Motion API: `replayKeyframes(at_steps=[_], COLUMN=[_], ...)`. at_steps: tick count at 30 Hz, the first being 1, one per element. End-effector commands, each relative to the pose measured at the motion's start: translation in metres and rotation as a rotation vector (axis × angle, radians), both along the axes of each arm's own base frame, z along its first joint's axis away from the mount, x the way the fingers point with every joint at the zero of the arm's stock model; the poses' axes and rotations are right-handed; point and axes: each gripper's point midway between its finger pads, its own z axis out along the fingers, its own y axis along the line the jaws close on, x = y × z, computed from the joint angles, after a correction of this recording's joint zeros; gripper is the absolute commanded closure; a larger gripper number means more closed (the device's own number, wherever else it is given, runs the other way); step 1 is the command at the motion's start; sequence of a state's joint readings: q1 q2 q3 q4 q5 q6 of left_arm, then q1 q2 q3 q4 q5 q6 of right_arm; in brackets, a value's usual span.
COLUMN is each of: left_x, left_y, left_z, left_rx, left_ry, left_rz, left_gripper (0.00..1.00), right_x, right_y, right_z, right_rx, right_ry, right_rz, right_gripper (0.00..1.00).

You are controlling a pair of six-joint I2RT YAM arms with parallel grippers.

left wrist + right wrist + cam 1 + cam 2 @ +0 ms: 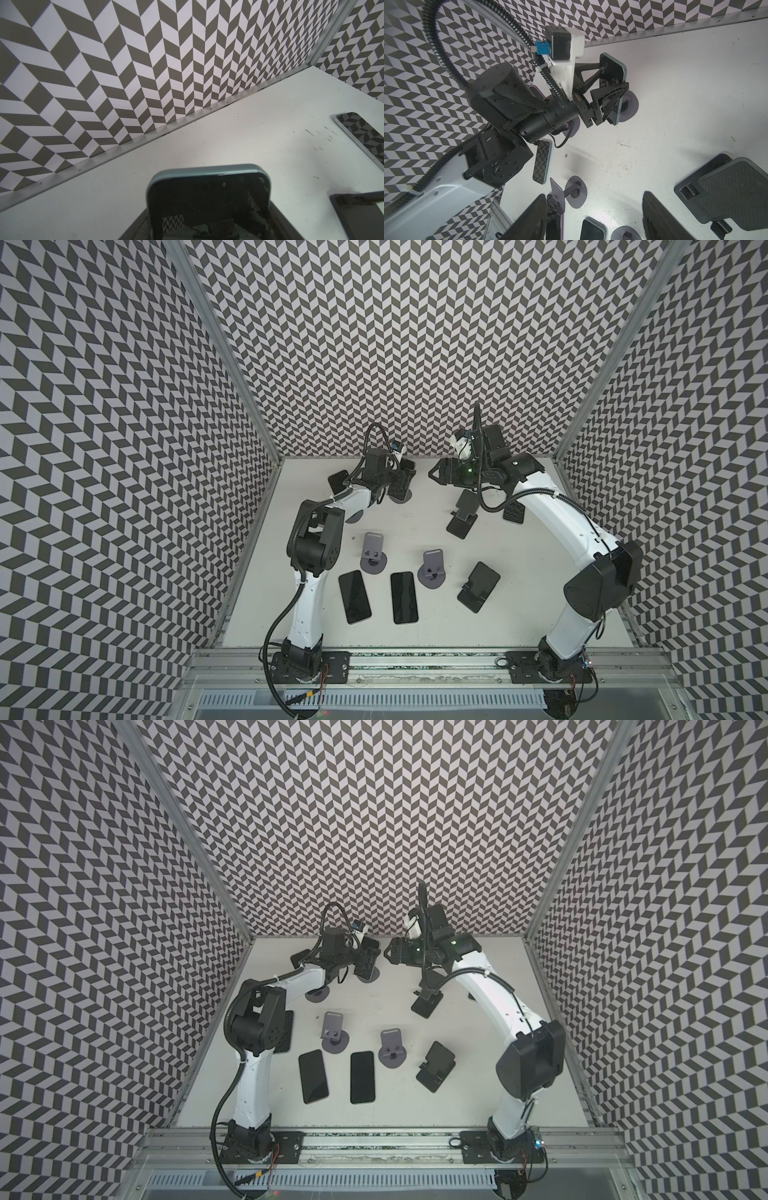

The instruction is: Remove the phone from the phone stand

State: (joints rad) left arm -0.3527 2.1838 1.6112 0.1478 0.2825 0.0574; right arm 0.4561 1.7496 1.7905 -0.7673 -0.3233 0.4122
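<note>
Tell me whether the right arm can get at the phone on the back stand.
Probably yes: the right hand hovers beside the phone with bare table between them, though the left hand is clamped on its sides, leaving little to grip.

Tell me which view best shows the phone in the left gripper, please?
Right wrist: the phone at its stand, clamped by the left gripper. Left wrist: only its upper end; both top views mostly hide it.
</note>
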Motion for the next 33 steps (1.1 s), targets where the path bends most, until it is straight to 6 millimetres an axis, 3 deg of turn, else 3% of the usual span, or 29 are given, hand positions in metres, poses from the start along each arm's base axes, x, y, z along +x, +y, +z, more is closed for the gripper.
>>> replayKeyframes(at_steps=[1,33], left_x=[-0.0001,0.0028], left_y=[0.0015,0.0013], left_z=[0.0432,0.0476], left_rx=[-0.038,-0.046], left_ry=[-0.072,-0.072], left_rz=[-0.006,-0.011], left_gripper=[0.34,0.35], right_x=[0.0020,0.0069], right_y=[0.0021,0.0052], right_z=[0.0032,-0.0006], right_rx=[-0.006,-0.017], right_ry=[-0.018,-0.010], right_rz=[0.016,0.024], right_gripper=[0.30,0.30])
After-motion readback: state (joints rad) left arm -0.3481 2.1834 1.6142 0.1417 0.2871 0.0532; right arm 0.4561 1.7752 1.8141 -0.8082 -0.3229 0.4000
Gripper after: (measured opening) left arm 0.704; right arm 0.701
